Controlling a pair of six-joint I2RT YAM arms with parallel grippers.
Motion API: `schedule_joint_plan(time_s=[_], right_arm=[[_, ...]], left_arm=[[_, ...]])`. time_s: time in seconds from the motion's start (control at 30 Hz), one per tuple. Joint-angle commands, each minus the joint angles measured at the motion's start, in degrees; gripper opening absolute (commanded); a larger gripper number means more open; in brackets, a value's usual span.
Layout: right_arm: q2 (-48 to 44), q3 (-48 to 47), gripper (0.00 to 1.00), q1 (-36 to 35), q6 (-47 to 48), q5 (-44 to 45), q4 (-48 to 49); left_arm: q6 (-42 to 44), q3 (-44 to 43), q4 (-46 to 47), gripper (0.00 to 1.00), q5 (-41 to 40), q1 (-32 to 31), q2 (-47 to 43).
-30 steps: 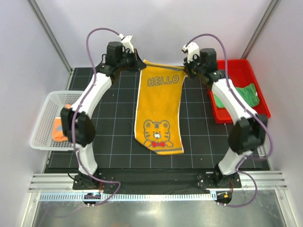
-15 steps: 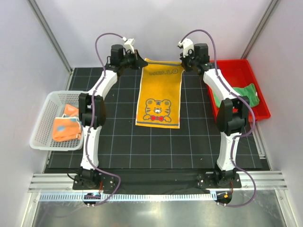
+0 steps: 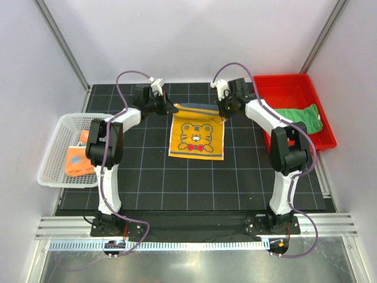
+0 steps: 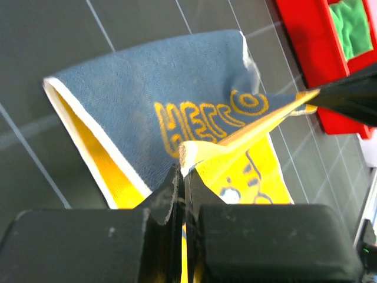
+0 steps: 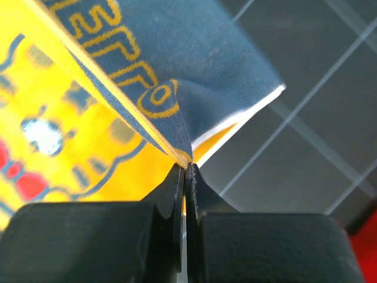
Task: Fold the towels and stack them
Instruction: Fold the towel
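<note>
The yellow-orange tiger towel [image 3: 197,141] lies on the black mat, its far edge lifted and turned over so the blue back with HELLO [image 4: 177,82] shows. My left gripper [image 3: 172,108] is shut on the towel's far left corner [image 4: 187,154]. My right gripper [image 3: 223,114] is shut on the far right corner [image 5: 186,160]. Both hold their corners low above the mat, the edge stretched between them. A green towel [image 3: 301,117] lies in the red bin [image 3: 277,84]. The orange towel with pale blue patches [image 3: 76,160] sits in the white basket [image 3: 59,125].
The red bin stands at the mat's right edge, close behind my right arm, and also shows in the left wrist view as the red bin [image 4: 306,53]. The white basket is off the mat's left edge. Grey walls and metal posts enclose the back.
Both grippers have come down and toward the near side with the towel's far edge. The towel, which hung long, now lies shorter on the mat with its far end turned over.
</note>
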State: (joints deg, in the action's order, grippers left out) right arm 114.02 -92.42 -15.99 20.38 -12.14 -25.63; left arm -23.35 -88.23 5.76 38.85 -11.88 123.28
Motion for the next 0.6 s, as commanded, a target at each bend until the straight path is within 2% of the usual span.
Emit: schedule_joint_plan(time_s=[0.0, 0.27, 0.37, 0.57], right_arm=[[-10.7, 6.2, 0.01, -0.1, -1.4, 2.6, 0.8], [-16.6, 14.8, 0.01, -1.9, -3.2, 2.4, -0.8], [-18.7, 18.6, 0.01, -2.9, -4.5, 2.8, -0.2], [-18.0, 21.7, 0.01, -4.8, -7.4, 2.8, 0.1]], left_arm=[[-1.2, 7.0, 10.1, 0.0, -4.1, 1.2, -9.2], [-2.4, 19.7, 12.4, 0.0, -8.4, -1.2, -17.0], [-2.2, 23.0, 12.3, 0.03, -9.8, -2.1, -18.9], [-2.2, 29.0, 13.0, 0.02, -12.3, -2.6, -21.3]])
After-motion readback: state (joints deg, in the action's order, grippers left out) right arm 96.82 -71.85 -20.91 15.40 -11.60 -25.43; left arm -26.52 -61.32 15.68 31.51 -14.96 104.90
